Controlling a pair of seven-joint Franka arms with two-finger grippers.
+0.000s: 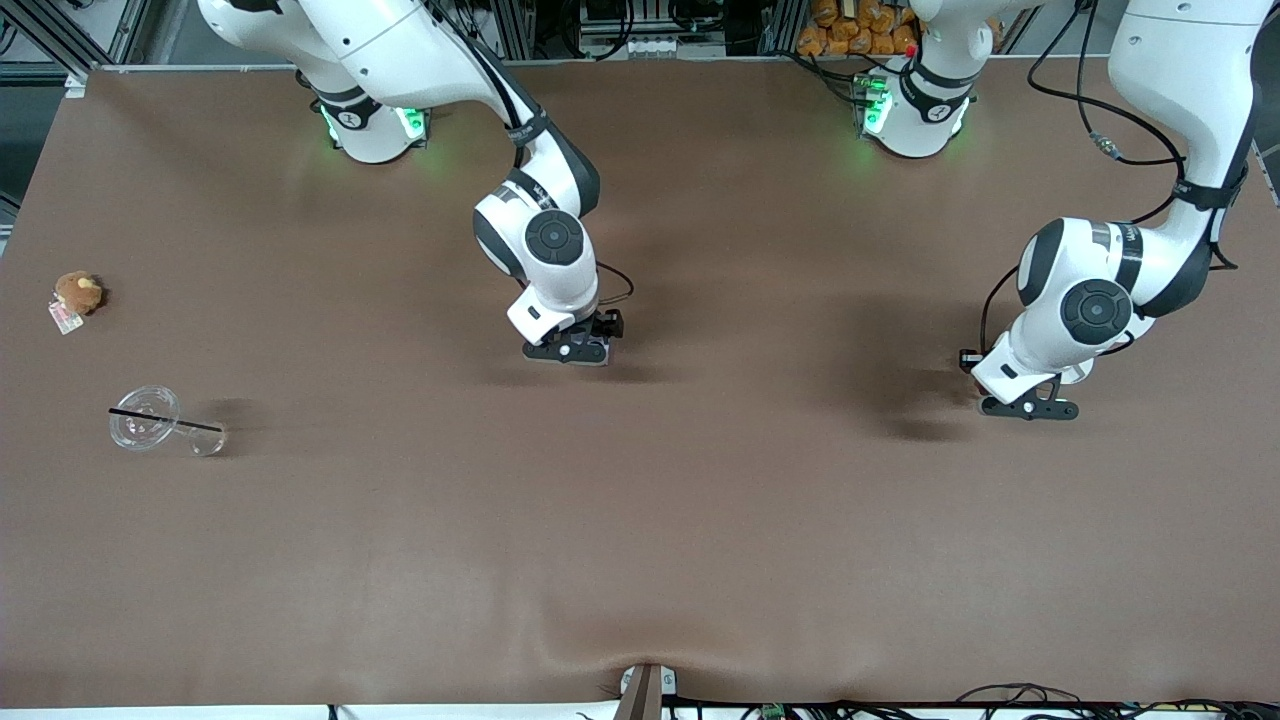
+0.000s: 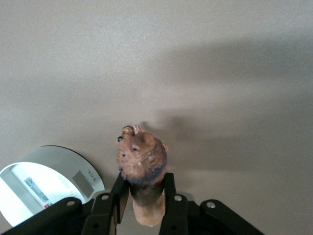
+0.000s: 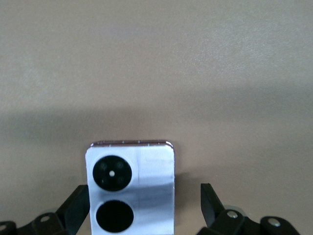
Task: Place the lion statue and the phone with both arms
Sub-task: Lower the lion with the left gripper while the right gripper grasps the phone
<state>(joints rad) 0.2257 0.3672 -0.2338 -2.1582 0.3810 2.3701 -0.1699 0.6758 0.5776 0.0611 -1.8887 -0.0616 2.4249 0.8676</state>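
Now the table (image 1: 700, 560) carries both arms low. Right gripper (image 3: 144, 210), near the middle, has fingers spread around the phone (image 3: 131, 188). Left gripper (image 2: 142, 205), toward its own end, grasps the lion statue (image 2: 142, 161).

You get one readable mark: "TCL" on the grey face of the round white device (image 2: 46, 183) lying on the counter (image 2: 205, 63), seen in the left wrist view. The same device carries a white sticker with small print that can't be read. The tag on the brown plush toy (image 1: 77, 292) has print too small to read. Nothing legible on the phone (image 3: 131, 188).
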